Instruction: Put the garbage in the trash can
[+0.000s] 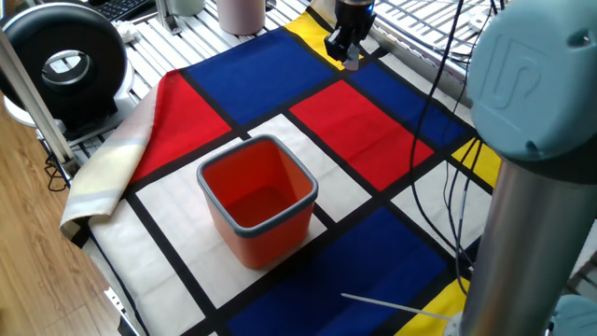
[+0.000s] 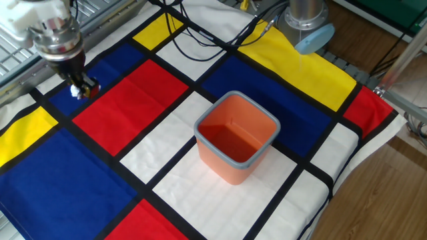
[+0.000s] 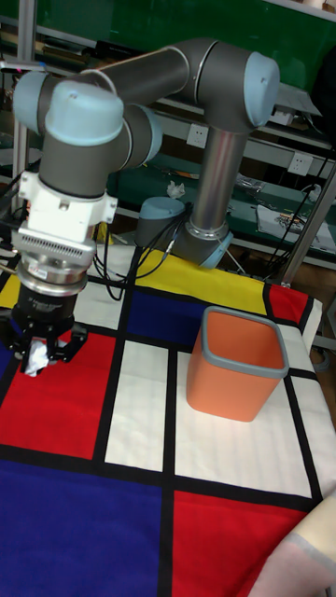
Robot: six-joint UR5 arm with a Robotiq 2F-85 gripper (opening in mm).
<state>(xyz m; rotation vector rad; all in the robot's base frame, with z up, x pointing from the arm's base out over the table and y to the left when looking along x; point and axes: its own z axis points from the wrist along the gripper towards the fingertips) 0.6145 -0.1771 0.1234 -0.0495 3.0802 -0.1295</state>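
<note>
— What's the table like from where you stand?

— It's covered with a cloth point(image 2: 100, 167) in big blocks of red, blue, yellow and white, split by black bands. One corner of it is folded back, showing a pale underside point(image 1: 98, 182). Under the cloth there's a slatted metal top point(image 1: 177, 47), and beyond the edge a wooden floor point(image 1: 28, 252). Black cables point(image 2: 200, 40) trail over the cloth near the arm's base point(image 2: 307, 23).

— Anything else around?

— A round black device point(image 1: 63, 61) sits on the slats, and a pale pink cup point(image 1: 241, 13) near it. Green shelving point(image 3: 140, 28) runs along the back wall.

— Count things for me.

— One arm, one gripper point(image 3: 42, 356), one trash can point(image 2: 236, 137), one piece of garbage point(image 3: 35, 356).

— Where's the bin?

— Upright on a white block near the middle of the cloth, orange-red with a grey rim, and nothing visible inside.

— And the garbage?

— A small crumpled whitish wad, pinched between the two fingers and lifted off the cloth. It hangs over the border of a blue and a red block, well apart from the trash can.
</note>
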